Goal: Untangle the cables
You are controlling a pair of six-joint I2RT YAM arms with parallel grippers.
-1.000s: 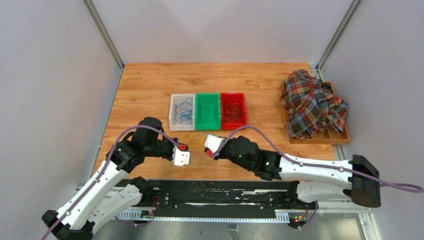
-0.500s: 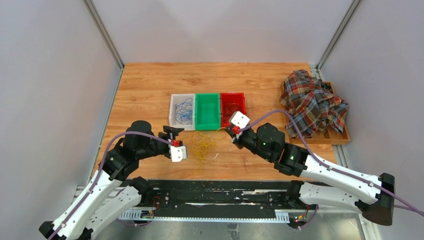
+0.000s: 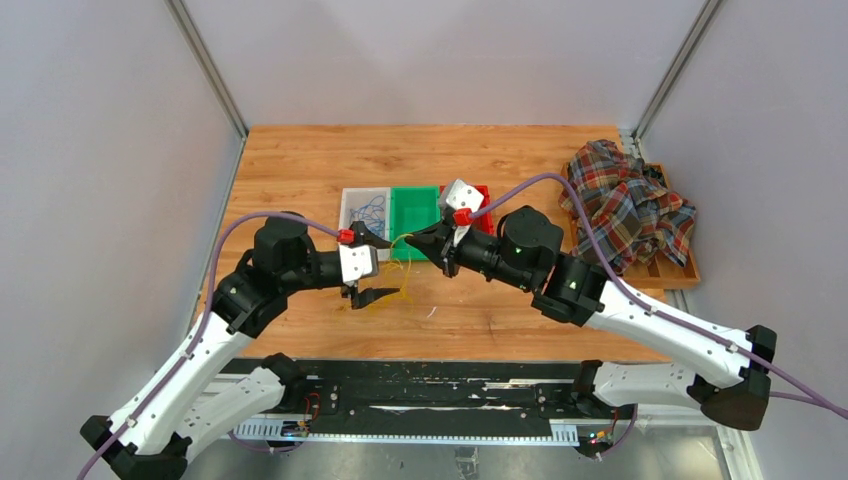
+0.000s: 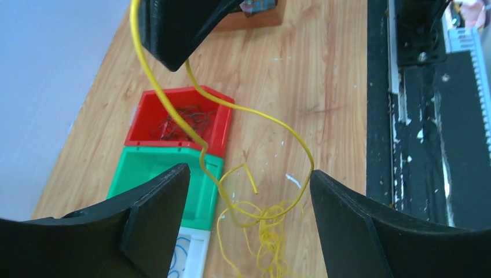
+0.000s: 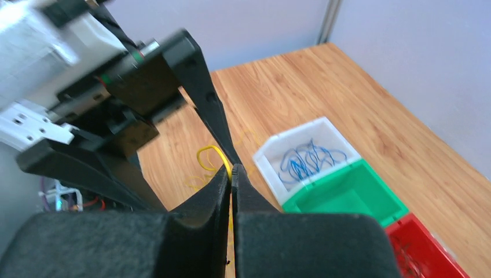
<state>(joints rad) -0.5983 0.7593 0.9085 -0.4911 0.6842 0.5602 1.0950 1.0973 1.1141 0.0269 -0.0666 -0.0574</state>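
Left end effector (image 3: 385, 268): jaws wide apart, loop of yellow cable between them, not yet gripped, high over worktop (image 3: 300, 170).
Right end effector (image 3: 415, 240): jaws together, clamped on yellow cable (image 4: 266, 231). Raised strand runs from its tip down to a loose tangle lying on the worktop, on the near side of the bins, just in front of the left end effector.
Blue cables (image 5: 310, 157) in white bin (image 5: 269, 168). Green bin (image 5: 353, 197) beside it. Dark cables (image 4: 182, 120) in red bin (image 4: 223, 124).
Plaid cloth (image 3: 625, 205) far right.
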